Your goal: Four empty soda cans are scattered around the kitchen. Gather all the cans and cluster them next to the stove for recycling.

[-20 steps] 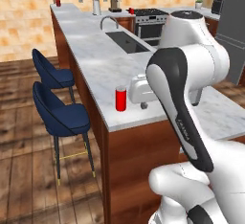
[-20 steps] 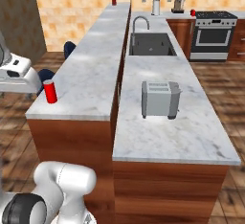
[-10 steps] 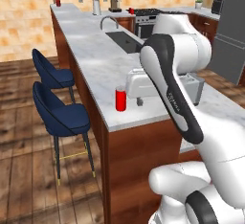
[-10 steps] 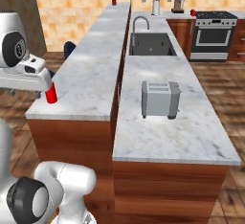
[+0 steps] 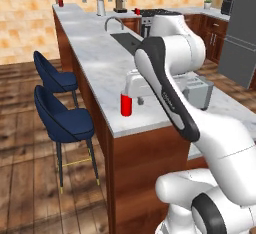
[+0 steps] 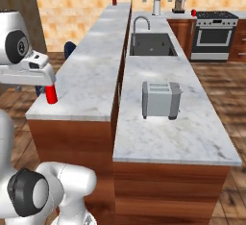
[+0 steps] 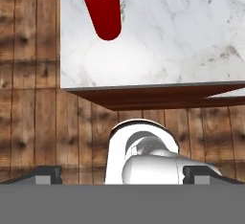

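One red soda can (image 5: 126, 105) stands upright near the end of the marble bar counter (image 5: 95, 53); it shows again as the can (image 6: 51, 94) and, seen from above, as the can (image 7: 103, 7). My gripper (image 7: 122, 175) hangs just above and beside it, open wide, with nothing between the fingertips (image 7: 45, 174). The white hand (image 5: 136, 85) sits right in front of the can. A second can (image 6: 114, 1) stands at the counter's far end. A third can (image 6: 193, 12) stands beside the stove (image 6: 218, 15) at the back.
A steel toaster (image 6: 161, 99) sits on the lower counter, with a sink (image 6: 149, 43) beyond it. A coffee machine (image 6: 179, 2) and paper towel roll (image 6: 156, 6) stand by the back wall. Two blue bar stools (image 5: 62, 78) stand left of the counter. The counter edge (image 7: 153, 86) drops to wood floor.
The arm has swung towards the near can, bringing the hand from beside the can to just above and in front of it. The jaws stayed open and the cans did not move.
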Controlling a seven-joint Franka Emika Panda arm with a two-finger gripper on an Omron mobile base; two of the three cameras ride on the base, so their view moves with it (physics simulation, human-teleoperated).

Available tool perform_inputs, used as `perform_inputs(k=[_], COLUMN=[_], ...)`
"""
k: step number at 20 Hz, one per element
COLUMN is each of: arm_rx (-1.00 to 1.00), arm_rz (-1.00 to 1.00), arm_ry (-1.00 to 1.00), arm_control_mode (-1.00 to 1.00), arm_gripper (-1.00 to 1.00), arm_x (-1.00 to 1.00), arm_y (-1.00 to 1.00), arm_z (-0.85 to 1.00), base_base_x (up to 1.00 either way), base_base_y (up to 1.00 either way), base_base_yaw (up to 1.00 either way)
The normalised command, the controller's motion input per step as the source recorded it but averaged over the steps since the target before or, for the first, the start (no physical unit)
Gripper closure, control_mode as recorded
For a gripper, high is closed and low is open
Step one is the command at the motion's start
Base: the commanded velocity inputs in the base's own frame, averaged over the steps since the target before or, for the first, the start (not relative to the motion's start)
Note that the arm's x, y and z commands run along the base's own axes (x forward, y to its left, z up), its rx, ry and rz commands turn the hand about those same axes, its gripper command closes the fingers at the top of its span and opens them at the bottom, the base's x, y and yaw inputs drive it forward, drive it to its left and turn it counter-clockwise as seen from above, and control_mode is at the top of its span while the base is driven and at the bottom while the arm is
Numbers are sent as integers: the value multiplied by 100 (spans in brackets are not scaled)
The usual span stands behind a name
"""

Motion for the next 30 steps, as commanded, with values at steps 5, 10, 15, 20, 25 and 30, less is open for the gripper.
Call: perform_inputs(k=[5,10,15,20,25,30], arm_rx=[0,0,1,0,0,0], arm_rz=[-2,0,0,0,0,0], arm_ry=[-19,-13,1,5,0,0], arm_control_mode=[-100,-100,-100,-100,-100,-100], arm_gripper=[-100,-100,-100,-100,-100,-100], arm_x=[8,16,1,5,32,60], arm_y=[8,5,0,0,1,2], arm_z=[0,0,7,14,-2,-28], base_base_x=[0,0,0,0,0,0], base_base_y=[0,0,0,0,0,0], base_base_yaw=[0,0,0,0,0,0])
